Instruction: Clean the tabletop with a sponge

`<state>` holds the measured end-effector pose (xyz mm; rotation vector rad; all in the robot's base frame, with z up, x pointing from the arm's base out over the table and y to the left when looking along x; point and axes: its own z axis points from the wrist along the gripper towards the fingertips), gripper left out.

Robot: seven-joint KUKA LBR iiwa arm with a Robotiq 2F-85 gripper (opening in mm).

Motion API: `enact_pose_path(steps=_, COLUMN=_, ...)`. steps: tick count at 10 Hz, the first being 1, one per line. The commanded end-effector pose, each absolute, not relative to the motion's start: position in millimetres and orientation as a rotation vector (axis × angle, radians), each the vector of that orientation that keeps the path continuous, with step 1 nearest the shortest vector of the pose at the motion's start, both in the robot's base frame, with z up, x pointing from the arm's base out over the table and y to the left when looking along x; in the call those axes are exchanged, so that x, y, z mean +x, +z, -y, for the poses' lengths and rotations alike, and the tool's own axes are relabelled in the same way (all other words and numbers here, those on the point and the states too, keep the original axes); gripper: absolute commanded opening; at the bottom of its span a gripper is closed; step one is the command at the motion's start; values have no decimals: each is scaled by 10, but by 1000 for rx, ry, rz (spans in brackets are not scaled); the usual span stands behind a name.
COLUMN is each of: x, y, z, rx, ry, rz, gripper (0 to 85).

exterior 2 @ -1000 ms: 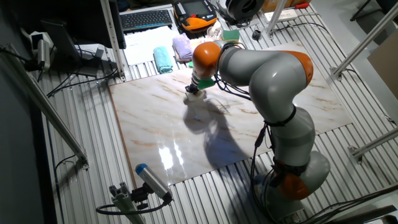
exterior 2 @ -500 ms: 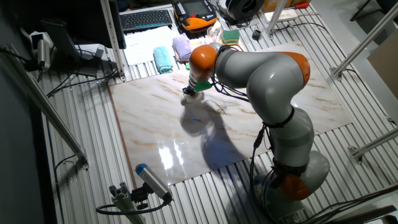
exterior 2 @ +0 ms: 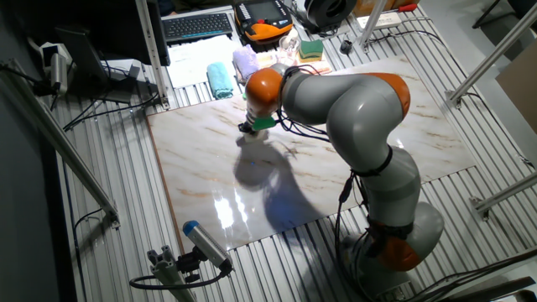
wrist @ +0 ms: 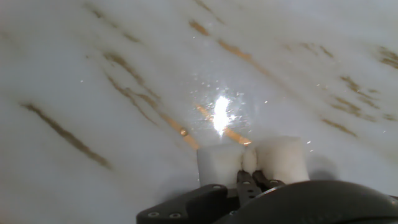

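A: While the arm bent low over the far-left part of the tabletop (exterior 2: 210, 180), where was the sponge (wrist: 252, 163)?

B: Pressed flat on the marble, at the gripper (exterior 2: 248, 129) tip. Hand view showed the cream block pinched in its middle, bulging on either side of the fingers (wrist: 247, 182).

A: Finger state?

B: Narrow, clamped on the sponge. A bright glare spot sat on the slab just beyond it, among brown veins.

A: Fixed view?

B: Sponge itself too small to make out there. Teal cloth (exterior 2: 220, 80) and lilac cloth (exterior 2: 246, 61) lay off the slab beyond its far edge, green-and-yellow sponge (exterior 2: 311, 49) further right, all on the ribbed metal surface (exterior 2: 101, 218).
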<state>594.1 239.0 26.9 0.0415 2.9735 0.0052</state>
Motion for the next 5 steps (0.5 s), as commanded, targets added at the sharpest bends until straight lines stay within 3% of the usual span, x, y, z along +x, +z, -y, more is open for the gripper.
enact_pose_path(steps=1, x=5902, y=282, z=-2450, rx=51, ry=0, rz=-2978, gripper=0)
enact_pose_path(steps=5, x=5761, y=310, z=-2650, rx=87, ry=12, rz=-2990, gripper=0)
